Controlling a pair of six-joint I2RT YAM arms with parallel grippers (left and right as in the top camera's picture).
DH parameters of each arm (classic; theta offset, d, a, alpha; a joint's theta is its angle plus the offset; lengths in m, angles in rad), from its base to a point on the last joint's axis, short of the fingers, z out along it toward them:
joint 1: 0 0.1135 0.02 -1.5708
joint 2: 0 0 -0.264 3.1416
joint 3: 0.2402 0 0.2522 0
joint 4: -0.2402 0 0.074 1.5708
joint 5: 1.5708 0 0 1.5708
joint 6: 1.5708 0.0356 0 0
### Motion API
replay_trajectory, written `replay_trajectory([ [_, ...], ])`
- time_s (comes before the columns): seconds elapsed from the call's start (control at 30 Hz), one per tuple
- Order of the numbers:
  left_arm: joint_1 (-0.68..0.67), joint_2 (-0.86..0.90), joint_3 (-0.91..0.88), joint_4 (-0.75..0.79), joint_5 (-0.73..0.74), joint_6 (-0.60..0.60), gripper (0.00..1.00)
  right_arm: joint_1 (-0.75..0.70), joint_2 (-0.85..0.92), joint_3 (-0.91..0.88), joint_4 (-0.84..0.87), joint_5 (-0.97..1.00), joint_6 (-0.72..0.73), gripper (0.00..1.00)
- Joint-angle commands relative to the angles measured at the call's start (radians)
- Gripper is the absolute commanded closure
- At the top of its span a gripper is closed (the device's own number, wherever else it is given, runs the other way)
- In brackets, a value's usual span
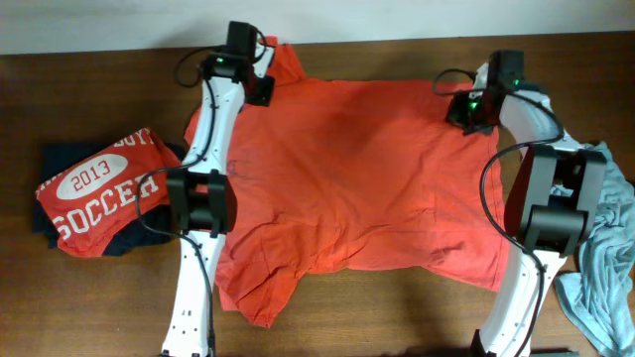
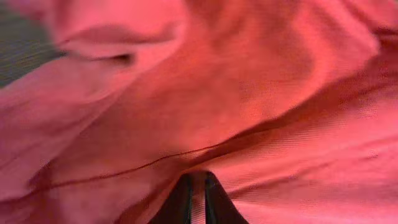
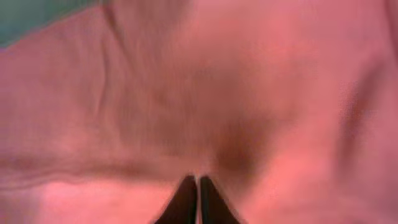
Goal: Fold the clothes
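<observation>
- A large orange-red shirt (image 1: 367, 178) lies spread and rumpled across the middle of the brown surface (image 1: 417, 322), between the two arms
- The left fingers (image 2: 181, 205) sit at its far left corner, a sliver apart, with red cloth showing in the slit; I cannot tell whether they grip it
- The right fingers (image 3: 184, 202) are closed together at its far right corner, low over the cloth
- A folded SOCCER shirt (image 1: 94, 193) rests on a dark navy shirt (image 1: 139, 241) at the left
- A pale grey-blue shirt (image 1: 610, 268) lies bunched at the right edge
</observation>
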Motion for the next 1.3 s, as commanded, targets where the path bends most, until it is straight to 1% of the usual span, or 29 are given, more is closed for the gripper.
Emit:
replay_trajectory([
  [0.0, 0.050, -0.138, 0.064, -0.013, -0.030, -0.013, 0.79, -0.023, -0.037, 0.190, -0.107, 0.019, -0.060, 0.83],
  [0.03, 0.058, -0.180, 0.074, -0.027, -0.031, -0.009, 0.75, -0.030, -0.047, 0.253, -0.175, 0.018, -0.072, 0.79],
  [0.07, 0.063, -0.218, 0.080, -0.042, -0.030, -0.004, 0.72, -0.036, -0.057, 0.296, -0.226, 0.019, -0.078, 0.76],
  [0.1, 0.068, -0.278, 0.085, -0.070, -0.034, 0.005, 0.64, -0.045, -0.076, 0.374, -0.317, 0.019, -0.097, 0.74],
  [0.17, 0.068, -0.363, 0.085, -0.121, -0.034, 0.056, 0.54, -0.056, -0.100, 0.471, -0.426, 0.019, -0.122, 0.71],
  [0.2, 0.067, -0.417, 0.085, -0.154, -0.035, 0.087, 0.51, -0.063, -0.116, 0.528, -0.488, 0.018, -0.137, 0.70],
  [0.27, 0.062, -0.492, 0.085, -0.204, -0.050, 0.108, 0.48, -0.070, -0.149, 0.617, -0.580, 0.019, -0.167, 0.67],
  [0.33, 0.056, -0.575, 0.085, -0.262, -0.082, 0.108, 0.48, -0.074, -0.194, 0.703, -0.666, 0.023, -0.169, 0.64],
  [0.43, 0.054, -0.716, 0.085, -0.393, -0.106, 0.107, 0.48, -0.074, -0.305, 0.812, -0.801, 0.031, -0.169, 0.60],
  [0.53, 0.054, -0.818, 0.085, -0.508, -0.113, 0.107, 0.48, -0.073, -0.412, 0.837, -0.901, 0.036, -0.168, 0.59],
  [0.6, 0.054, -0.874, 0.085, -0.560, -0.113, 0.107, 0.40, -0.072, -0.496, 0.837, -0.976, 0.062, -0.164, 0.57],
  [0.63, 0.054, -0.900, 0.085, -0.579, -0.113, 0.107, 0.39, -0.072, -0.536, 0.832, -0.981, 0.068, -0.155, 0.57],
  [0.7, 0.054, -0.953, 0.078, -0.584, -0.110, 0.090, 0.38, -0.072, -0.636, 0.806, -0.980, 0.068, -0.115, 0.56],
  [0.77, 0.054, -1.005, 0.055, -0.584, -0.101, 0.083, 0.38, -0.072, -0.731, 0.792, -0.981, 0.077, -0.115, 0.55],
  [0.83, 0.054, -1.081, -0.010, -0.584, -0.101, 0.071, 0.38, -0.072, -0.838, 0.760, -0.981, 0.100, -0.102, 0.54],
  [0.9, 0.054, -1.172, -0.117, -0.584, -0.101, 0.053, 0.39, -0.072, -0.931, 0.716, -0.981, 0.109, -0.085, 0.53],
  [0.97, 0.054, -1.266, -0.264, -0.584, -0.101, 0.039, 0.41, -0.072, -1.034, 0.633, -0.980, 0.122, -0.070, 0.52],
  [1.0, 0.054, -1.366, -0.455, -0.581, -0.101, 0.018, 0.43, -0.072, -1.133, 0.515, -0.980, 0.175, -0.050, 0.52],
  [1.07, 0.054, -1.443, -0.648, -0.545, -0.101, -0.002, 0.44, -0.072, -1.210, 0.380, -0.980, 0.242, -0.023, 0.49],
  [1.13, 0.054, -1.514, -0.880, -0.440, -0.082, -0.010, 0.44, -0.072, -1.267, 0.208, -0.972, 0.270, -0.006, 0.44],
  [1.2, 0.054, -1.556, -1.099, -0.317, -0.039, -0.010, 0.44, -0.072, -1.290, 0.037, -0.956, 0.269, -0.006, 0.36],
  [1.27, 0.054, -1.567, -1.313, -0.191, 0.016, -0.010, 0.44, -0.073, -1.286, -0.129, -0.939, 0.269, -0.005, 0.34],
])
